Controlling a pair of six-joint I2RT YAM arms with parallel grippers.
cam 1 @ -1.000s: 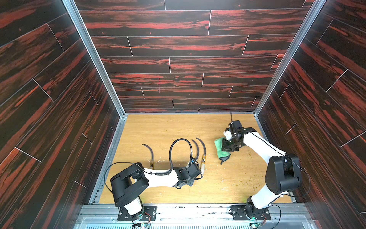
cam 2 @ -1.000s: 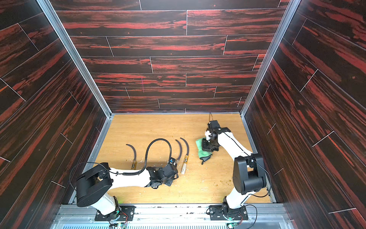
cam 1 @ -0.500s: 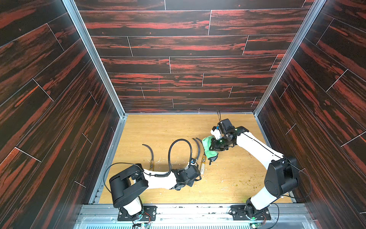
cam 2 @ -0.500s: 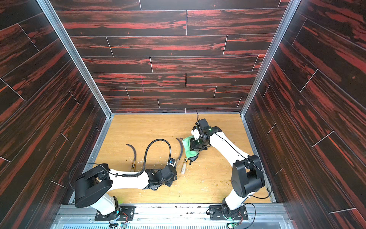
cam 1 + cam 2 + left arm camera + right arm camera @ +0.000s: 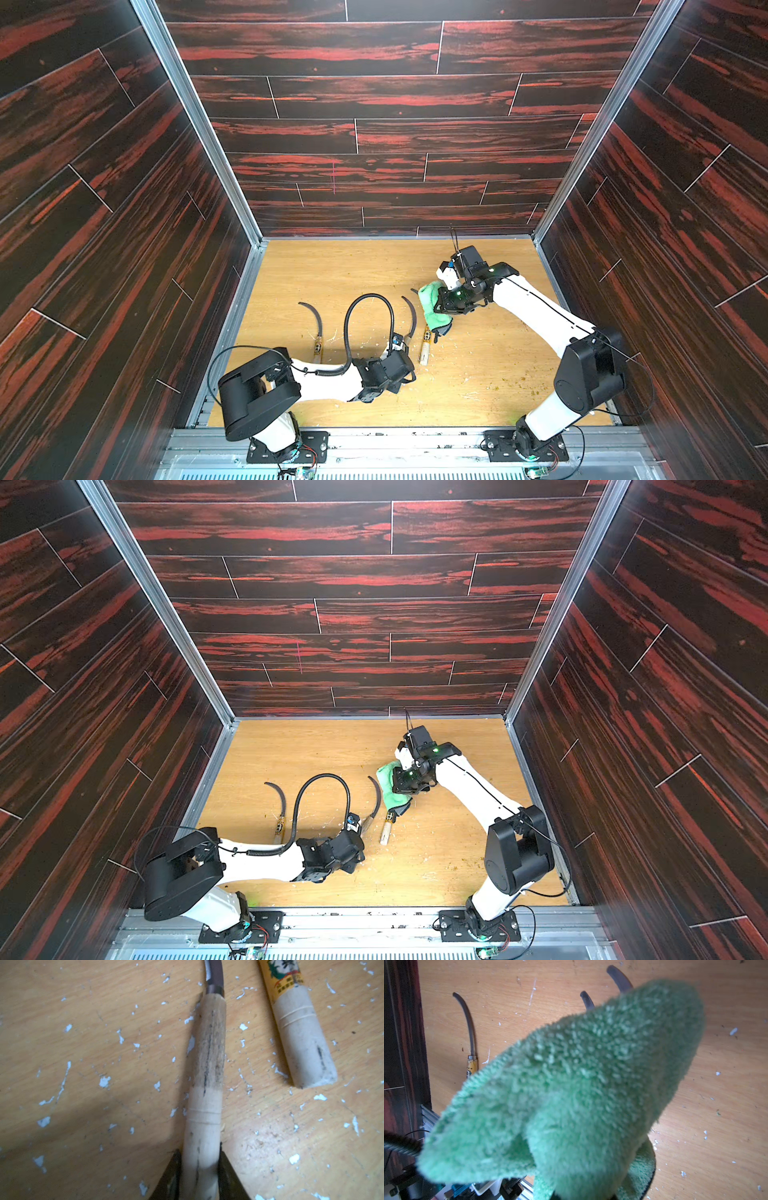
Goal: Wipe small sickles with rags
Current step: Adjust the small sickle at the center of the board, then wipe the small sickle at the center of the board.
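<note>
The left sickle (image 5: 319, 328) lies alone near the left wall, untouched; its handle is toward the robot and its blade runs toward the back wall, the tip hooking left.

Next comes the middle sickle (image 5: 205, 1084), lying the same way; the left gripper (image 5: 199, 1169) has its fingers narrow on either side of the handle's end. Whether they pinch it or only flank it I cannot tell.

Just beside it lies the right sickle (image 5: 424, 353), roughly parallel, with its labelled handle bare on the table (image 5: 332, 270); most of its blade is hidden from view by the raised rag (image 5: 432, 309), and only the tip shows on the far side. The right gripper (image 5: 444, 305) is closed on the rag, which drapes over its fingers.

The step in hand looks like bringing the rag over to the middle sickle. The next move probably calls for carrying the rag on to that sickle's blade; its handle may be loose, so it would want steadying first.
</note>
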